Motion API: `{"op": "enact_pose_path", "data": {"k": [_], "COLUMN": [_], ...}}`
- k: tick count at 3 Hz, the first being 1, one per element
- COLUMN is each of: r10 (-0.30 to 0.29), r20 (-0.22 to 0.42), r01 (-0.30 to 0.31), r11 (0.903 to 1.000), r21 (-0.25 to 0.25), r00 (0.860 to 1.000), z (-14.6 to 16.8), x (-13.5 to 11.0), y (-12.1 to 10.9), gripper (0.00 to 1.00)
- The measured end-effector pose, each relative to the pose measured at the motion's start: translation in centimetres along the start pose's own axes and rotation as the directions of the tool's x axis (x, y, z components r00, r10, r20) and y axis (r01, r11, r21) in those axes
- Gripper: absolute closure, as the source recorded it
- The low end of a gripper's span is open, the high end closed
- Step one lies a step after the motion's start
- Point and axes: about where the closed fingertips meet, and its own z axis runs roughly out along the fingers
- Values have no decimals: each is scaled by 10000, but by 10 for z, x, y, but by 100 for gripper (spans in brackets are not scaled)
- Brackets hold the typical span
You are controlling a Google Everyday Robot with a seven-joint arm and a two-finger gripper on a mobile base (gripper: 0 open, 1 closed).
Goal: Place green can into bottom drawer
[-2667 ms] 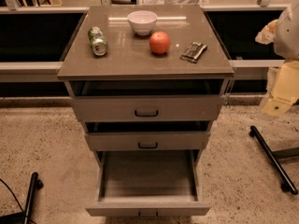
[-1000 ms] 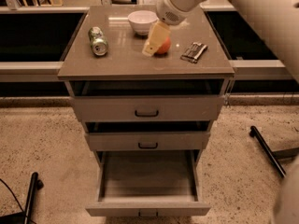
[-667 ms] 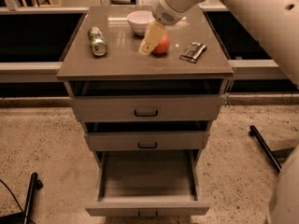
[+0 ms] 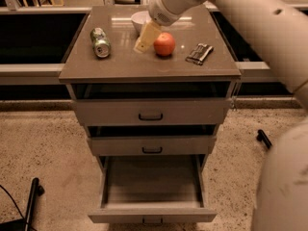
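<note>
Lying on its side on the bench (image 4: 120, 66), the green can (image 4: 100, 42) is found well left of the orange (image 4: 164, 44), with one silver end turned toward the camera and nothing touching it. The pincer (image 4: 144, 38) is hung just left of the orange, between orange and can but nearer the orange, low over the bench. Nothing is seen held in it; whether it is open or closed cannot be told. A white bowl (image 4: 139, 19) is set behind and left of the orange, partly covered by the arm (image 4: 231, 8). A small dark object (image 4: 199, 53) is laid right of the orange. The bottom drawer (image 4: 151, 184) is pulled out, well below and in front of the orange, with no contents seen.

Handling, as judged:
- The can is taken to be light and thin-walled, so it would be dented easily if over-clamped. Full or empty cannot be told, so weight is left uncertain.
- The smooth metal skin is likely slippery. The round body is expected to roll if nudged from the side.
- Hold is best taken from above, across the mid-body and square to the long axis, so rolling is blocked on both sides.
- The silver ends and rims are to be avoided as a poor seat.
- Moderate squeeze is advised.
- Release is best made low inside the drawer, since rolling is expected there too.
</note>
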Motion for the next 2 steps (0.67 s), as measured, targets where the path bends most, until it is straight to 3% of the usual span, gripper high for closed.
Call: {"op": "enact_pose_path", "data": {"k": [2], "r10": [1108], "r20": [846], "r01": [-1157], "r11": [9917], "r21": [554], "r00": [9902], "z": [69], "x": [-28], "y": [-25], "gripper": [0]}}
